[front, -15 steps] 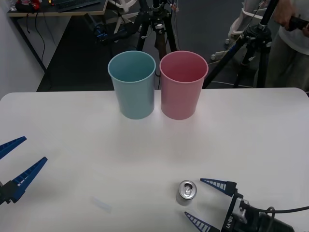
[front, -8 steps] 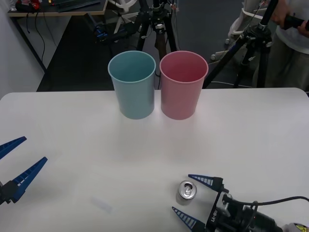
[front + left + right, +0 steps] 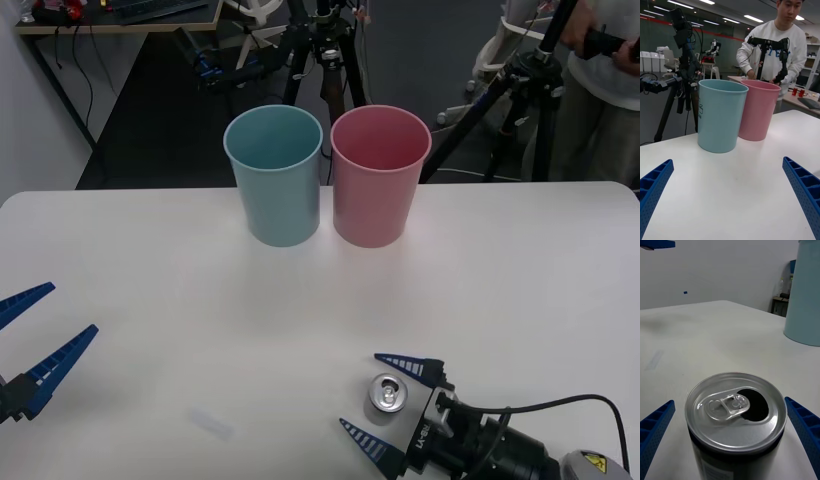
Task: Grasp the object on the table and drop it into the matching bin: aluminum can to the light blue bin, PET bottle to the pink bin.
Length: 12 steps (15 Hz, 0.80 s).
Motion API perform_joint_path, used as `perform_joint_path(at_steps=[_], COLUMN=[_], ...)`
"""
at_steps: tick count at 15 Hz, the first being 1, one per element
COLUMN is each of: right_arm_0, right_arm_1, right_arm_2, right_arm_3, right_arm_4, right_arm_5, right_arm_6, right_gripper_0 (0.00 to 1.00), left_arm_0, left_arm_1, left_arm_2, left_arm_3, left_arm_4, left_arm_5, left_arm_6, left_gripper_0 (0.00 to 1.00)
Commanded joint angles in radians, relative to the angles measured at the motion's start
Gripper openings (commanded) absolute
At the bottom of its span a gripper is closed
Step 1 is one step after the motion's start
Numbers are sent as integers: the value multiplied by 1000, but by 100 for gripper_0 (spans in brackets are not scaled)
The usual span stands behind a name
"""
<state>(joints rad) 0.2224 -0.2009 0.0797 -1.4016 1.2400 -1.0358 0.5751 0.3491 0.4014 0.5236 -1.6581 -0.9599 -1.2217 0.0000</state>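
On the white table (image 3: 520,290), we reach our right gripper (image 3: 388,405) around the aluminum can (image 3: 387,394), which stands upright near the table's front edge, right of centre. Our blue fingers are spread wide, one on each side of the can; in the right wrist view they flank it with visible gaps, touching nothing. The can's silver top shows its pull tab and an open mouth, above a dark printed side. At the far edge of the table, well apart from the can, the light blue bin (image 3: 274,175) and the pink bin (image 3: 378,175) stand upright just beside each other, blue on our left. Our left gripper (image 3: 28,340) hovers high at the table's left edge, its fingers wide and empty.
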Motion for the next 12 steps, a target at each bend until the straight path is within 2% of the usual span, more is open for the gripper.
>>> perform_joint_path(at_steps=[1, 3, 4, 5, 12], right_arm_0=[0, 0, 0, 0, 0], right_arm_1=[0, -2, 0, 0, 0], right_arm_2=[3, 5, 5, 5, 8], right_arm_3=[1, 0, 0, 0, 0], right_arm_4=[-1, -1, -1, -1, -2], right_arm_5=[0, 0, 0, 0, 0], right_arm_6=[2, 3, 3, 5, 11], right_gripper_0=[100, 100, 75, 0, 0], left_arm_0=[0, 0, 0, 0, 0], left_arm_1=[0, 0, 0, 0, 0], left_arm_2=[0, 0, 0, 0, 0], left_arm_3=[0, 0, 0, 0, 0], left_arm_4=[0, 0, 0, 0, 0], left_arm_5=[0, 0, 0, 0, 0], left_arm_6=[0, 0, 0, 0, 0], left_gripper_0=[100, 100, 100, 100, 100])
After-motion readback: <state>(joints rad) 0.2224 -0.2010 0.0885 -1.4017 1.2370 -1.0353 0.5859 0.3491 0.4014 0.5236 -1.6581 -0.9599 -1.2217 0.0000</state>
